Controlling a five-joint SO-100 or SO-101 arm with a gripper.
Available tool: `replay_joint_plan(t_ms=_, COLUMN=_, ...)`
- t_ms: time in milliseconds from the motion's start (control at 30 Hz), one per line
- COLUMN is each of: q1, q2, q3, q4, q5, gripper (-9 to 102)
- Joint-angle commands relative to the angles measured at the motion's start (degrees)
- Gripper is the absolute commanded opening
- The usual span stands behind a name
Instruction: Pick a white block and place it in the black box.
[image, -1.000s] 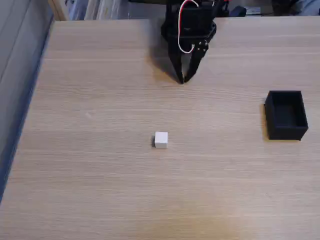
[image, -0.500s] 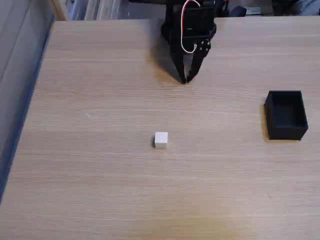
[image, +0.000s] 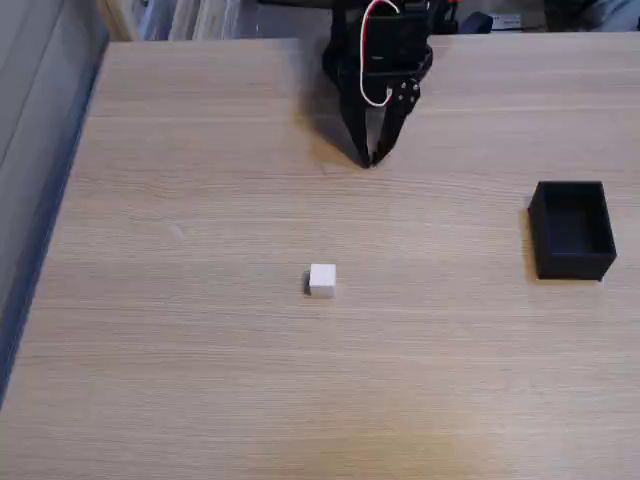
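Note:
In the fixed view a small white block (image: 322, 280) rests on the wooden table near the middle. The black box (image: 572, 229) stands open-topped at the right side, empty as far as I see. My black gripper (image: 370, 160) with red-white wires hangs at the far middle of the table, pointing down, its two fingers meeting at the tips with nothing between them. It is well behind the block and far left of the box.
The wooden table (image: 200, 380) spreads wide around the block. Its left edge (image: 60, 200) drops to a grey floor. Clutter lies beyond the far edge (image: 200, 15).
The gripper, block and box have not moved.

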Motion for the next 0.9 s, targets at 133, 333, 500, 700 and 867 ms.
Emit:
replay_joint_plan(t_ms=133, q1=0.88, q2=0.35, q3=0.88, q4=0.18, q5=-0.62, gripper=0)
replay_joint_plan(t_ms=333, q1=0.88, q2=0.35, q3=0.88, q4=0.18, q5=-0.62, gripper=0)
replay_joint_plan(t_ms=500, q1=1.05, q2=0.35, q3=0.88, q4=0.18, q5=-0.62, gripper=0)
replay_joint_plan(t_ms=700, q1=2.55, q2=0.35, q3=0.62, q4=-0.09, q5=-3.25, gripper=0)
replay_joint_plan(t_ms=867, q1=3.34, q2=-3.25, q3=-4.04, q4=0.09, q5=-5.62, gripper=0)
